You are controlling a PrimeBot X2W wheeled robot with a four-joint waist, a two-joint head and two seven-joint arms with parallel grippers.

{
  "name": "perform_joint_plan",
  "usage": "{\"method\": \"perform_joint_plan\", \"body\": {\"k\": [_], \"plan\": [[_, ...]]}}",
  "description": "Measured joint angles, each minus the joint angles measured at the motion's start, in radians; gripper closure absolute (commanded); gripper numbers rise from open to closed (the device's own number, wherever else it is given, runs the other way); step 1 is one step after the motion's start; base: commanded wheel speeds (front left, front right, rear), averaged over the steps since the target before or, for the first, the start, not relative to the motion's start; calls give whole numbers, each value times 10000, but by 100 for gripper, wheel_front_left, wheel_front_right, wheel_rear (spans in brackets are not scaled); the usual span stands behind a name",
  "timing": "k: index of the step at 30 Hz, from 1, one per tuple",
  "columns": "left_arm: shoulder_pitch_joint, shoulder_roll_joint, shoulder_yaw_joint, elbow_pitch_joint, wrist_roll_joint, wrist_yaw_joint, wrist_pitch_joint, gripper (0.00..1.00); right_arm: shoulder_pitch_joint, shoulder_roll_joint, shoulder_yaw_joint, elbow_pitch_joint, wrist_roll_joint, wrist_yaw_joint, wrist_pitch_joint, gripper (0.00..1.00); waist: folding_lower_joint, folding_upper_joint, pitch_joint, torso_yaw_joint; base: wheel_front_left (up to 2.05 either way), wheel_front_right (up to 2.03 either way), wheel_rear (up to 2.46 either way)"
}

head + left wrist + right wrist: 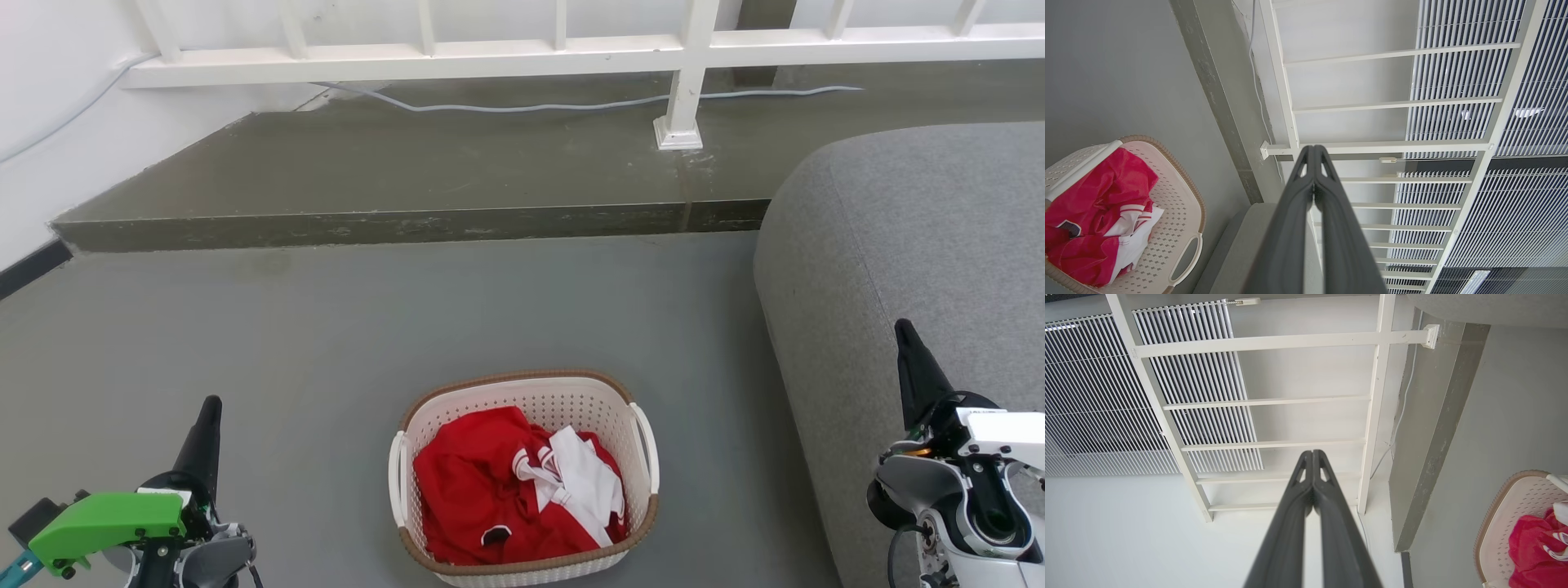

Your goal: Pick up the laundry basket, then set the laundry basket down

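– Well, how are the end effectors standing at this moment?
– Both are hanging low and empty. The left end effector (207, 429) is pressing its two dark fingers (1290, 212) together with nothing between them. The right end effector (916, 367) is doing the same, in front of the grey sofa (922, 229).
– And where is the laundry basket sitting?
– The laundry basket (563, 406) is resting on the grey floor (326, 327), between the two end effectors and a little ahead of them. It is well apart from both, and the sofa is just beside it on the right.
– How is it going to handle, in your opinion?
– I am judging it light. It is thin perforated plastic, carrying only a crumpled red garment (469, 482) and a white garment (589, 490). The walls are probably bending when squeezed, so I am not advising a pinch there. The left handle (397, 482) and the right handle (650, 445) are offering the better hold, one for each end effector. Lifting by one side alone is risking a tilt.
– How is it looking?
– It is showing a cream-white, rounded-rectangular body with small holes all over, a brown woven-look rim (522, 377) and white handles on its two sides.
– And farther away?
– A dark step (408, 222) is running across the floor. Beyond it a white railing (490, 54) is standing, with a pale cable (531, 107) lying at its foot.
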Motion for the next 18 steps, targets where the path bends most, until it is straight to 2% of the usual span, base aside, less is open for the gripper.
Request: {"method": "perform_joint_plan", "body": {"k": [18], "plan": [[0,-2,6,-2,0,0,0,100,0,0,0,-2,0,0,0,100,0,0,0,0,0,0,0]]}}
